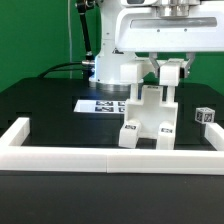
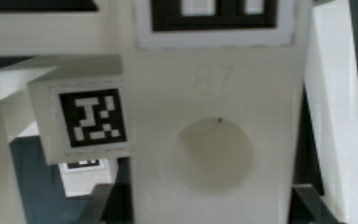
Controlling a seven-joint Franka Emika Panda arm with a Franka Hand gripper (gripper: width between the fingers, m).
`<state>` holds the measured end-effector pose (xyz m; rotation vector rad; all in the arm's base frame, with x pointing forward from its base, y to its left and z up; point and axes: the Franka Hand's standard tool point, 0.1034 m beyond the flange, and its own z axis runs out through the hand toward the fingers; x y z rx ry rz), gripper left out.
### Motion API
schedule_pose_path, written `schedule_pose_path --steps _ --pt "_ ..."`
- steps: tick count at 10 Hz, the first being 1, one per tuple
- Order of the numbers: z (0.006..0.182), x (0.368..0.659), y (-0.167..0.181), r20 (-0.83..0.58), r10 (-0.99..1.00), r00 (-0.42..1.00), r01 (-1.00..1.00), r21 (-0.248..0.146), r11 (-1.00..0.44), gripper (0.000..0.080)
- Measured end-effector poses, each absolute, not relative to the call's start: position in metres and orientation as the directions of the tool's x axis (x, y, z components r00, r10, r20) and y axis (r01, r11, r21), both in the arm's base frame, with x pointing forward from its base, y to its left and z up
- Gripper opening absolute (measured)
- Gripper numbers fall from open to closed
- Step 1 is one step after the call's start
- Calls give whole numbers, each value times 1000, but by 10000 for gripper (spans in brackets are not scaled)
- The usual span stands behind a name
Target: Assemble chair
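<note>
The biggest thing is the black table (image 1: 40, 105). It fills most of the exterior view. At the far side stands the white robot arm (image 1: 112, 65). It bends over the middle of the table.

A low white rail (image 1: 60, 157) runs along the near edge of the table. It turns back toward the far side at both ends.

The chair piece (image 1: 150, 118) is white. It stands upright in the middle of the table, just behind the near rail and a bit toward the exterior view's right. It has black and white tags low on its front.

The marker board (image 1: 100, 104) lies flat on the table. It is beyond the chair piece, toward the exterior view's left, in front of the arm's foot.

The gripper (image 1: 169, 75) hangs right at the top of the chair piece. In the wrist view a flat white panel (image 2: 208, 120) of the chair fills the picture. The dark fingers (image 2: 98, 203) show on each side of it. They are squeezing it.

A square tag (image 2: 91, 118) and a small oval dent (image 2: 208, 150) show on that panel.

A small block (image 1: 205, 116) with a tag sits alone near the exterior view's right edge, apart from the chair piece.
</note>
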<state>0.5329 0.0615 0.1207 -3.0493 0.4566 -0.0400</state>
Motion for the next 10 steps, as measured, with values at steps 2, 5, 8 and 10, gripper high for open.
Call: schedule_pose_path --steps 2,5,8,10 --pt "120 533 62 18 -293 956 -292 -61 -955 290" --pt "120 534 61 30 -293 956 -291 -63 -955 290" --pt "120 535 61 31 -292 956 -290 -63 -955 290" --pt "120 535 61 31 -292 956 -290 -63 -955 290"
